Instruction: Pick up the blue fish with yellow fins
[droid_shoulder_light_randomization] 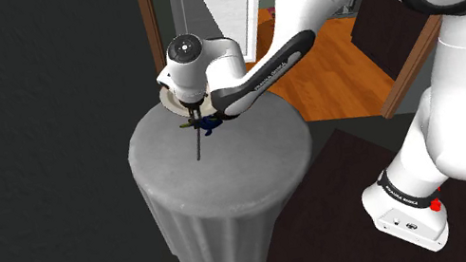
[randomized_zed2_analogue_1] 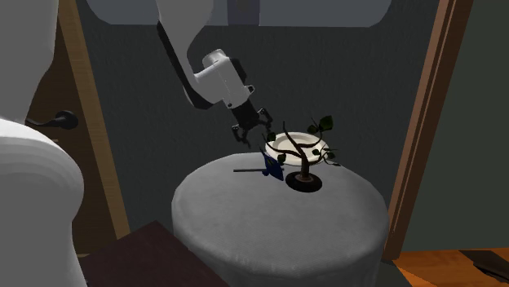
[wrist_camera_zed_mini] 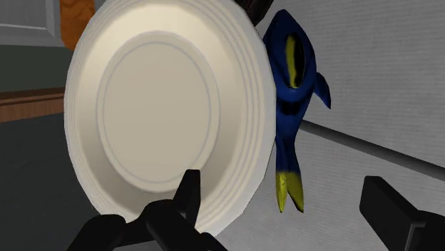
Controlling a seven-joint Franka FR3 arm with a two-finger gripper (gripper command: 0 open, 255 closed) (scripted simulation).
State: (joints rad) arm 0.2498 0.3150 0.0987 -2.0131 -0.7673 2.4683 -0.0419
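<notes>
The blue fish has a yellow stripe and a yellow tail. It lies on the round grey table, right beside a white plate. My gripper hovers just above it, open, with the fish's tail in the gap between the two fingers and touching neither. In the second exterior view the gripper hangs above and a little to the left of the fish and the plate. In the shoulder view the fish peeks out under the gripper.
A dark branch ornament with leaves stands on a round base in front of the plate. A thin dark stick lies on the table by the fish. A wooden door frame, an orange floor and the stand surround the table.
</notes>
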